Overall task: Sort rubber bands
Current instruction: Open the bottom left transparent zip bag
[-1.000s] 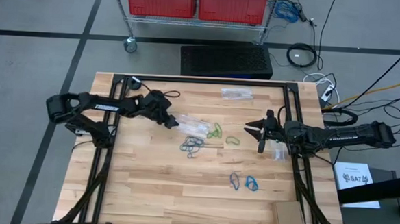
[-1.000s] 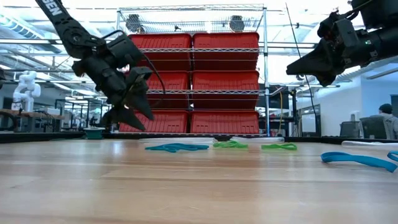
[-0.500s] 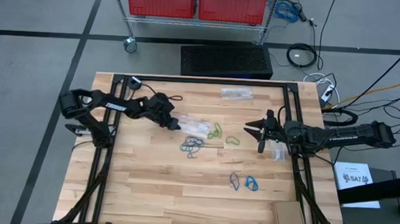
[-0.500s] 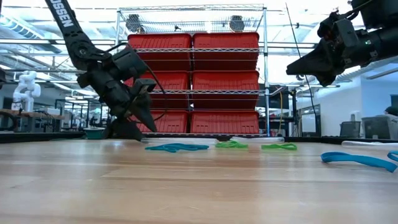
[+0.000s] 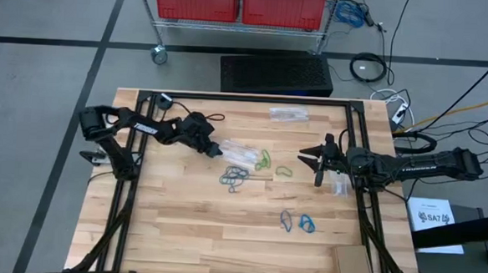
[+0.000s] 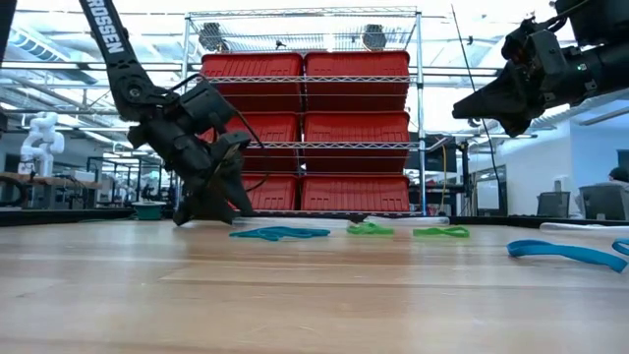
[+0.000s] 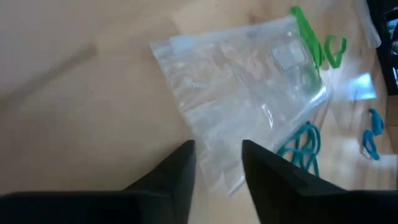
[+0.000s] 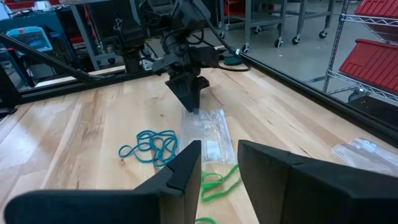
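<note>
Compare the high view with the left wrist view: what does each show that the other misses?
Only the high view shows the right gripper waiting over the table's right side, a second clear bag at the far edge, and the red bins beyond.

Only the left wrist view shows the left gripper with its jaws apart over the clear bag's edge.

Both show that bag, green rubber bands and a blue tangle.

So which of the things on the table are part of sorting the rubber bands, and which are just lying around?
Part of the job:
- green rubber bands
- dark blue-grey rubber bands
- blue rubber bands
- clear bag at the left gripper
- second clear bag at the far edge

Just lying about:
- cardboard piece
- right gripper, waiting above the table
</note>
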You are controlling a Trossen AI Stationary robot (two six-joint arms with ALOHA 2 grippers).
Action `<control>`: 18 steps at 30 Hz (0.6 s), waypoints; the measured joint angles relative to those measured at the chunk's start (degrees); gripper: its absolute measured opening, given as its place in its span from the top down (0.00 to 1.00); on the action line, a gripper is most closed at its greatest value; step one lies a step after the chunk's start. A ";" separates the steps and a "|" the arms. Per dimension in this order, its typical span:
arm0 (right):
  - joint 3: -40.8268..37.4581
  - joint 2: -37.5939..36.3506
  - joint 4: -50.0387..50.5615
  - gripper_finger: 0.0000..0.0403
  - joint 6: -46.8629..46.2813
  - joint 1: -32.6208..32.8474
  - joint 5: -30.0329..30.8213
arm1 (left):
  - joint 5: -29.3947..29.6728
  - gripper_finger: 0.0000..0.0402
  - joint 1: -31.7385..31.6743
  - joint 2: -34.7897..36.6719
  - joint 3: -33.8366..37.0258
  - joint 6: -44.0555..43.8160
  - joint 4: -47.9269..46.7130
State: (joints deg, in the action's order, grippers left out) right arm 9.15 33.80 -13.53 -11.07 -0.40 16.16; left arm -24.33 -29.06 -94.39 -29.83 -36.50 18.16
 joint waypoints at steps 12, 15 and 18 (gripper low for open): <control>-0.02 1.15 -3.24 0.75 0.49 0.00 -0.10 | 0.80 0.99 0.81 7.68 0.26 10.55 2.10; 0.02 3.13 -6.55 0.75 1.03 -0.02 -1.66 | 2.13 0.99 1.87 11.87 0.29 13.50 2.09; 2.22 6.21 -6.68 0.75 0.96 -0.18 -3.02 | 2.80 0.99 3.18 15.75 0.26 18.52 2.04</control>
State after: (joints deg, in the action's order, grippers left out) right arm 11.37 40.01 -20.21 -10.11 -0.58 13.15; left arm -21.53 -25.88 -78.64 -29.56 -17.98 20.20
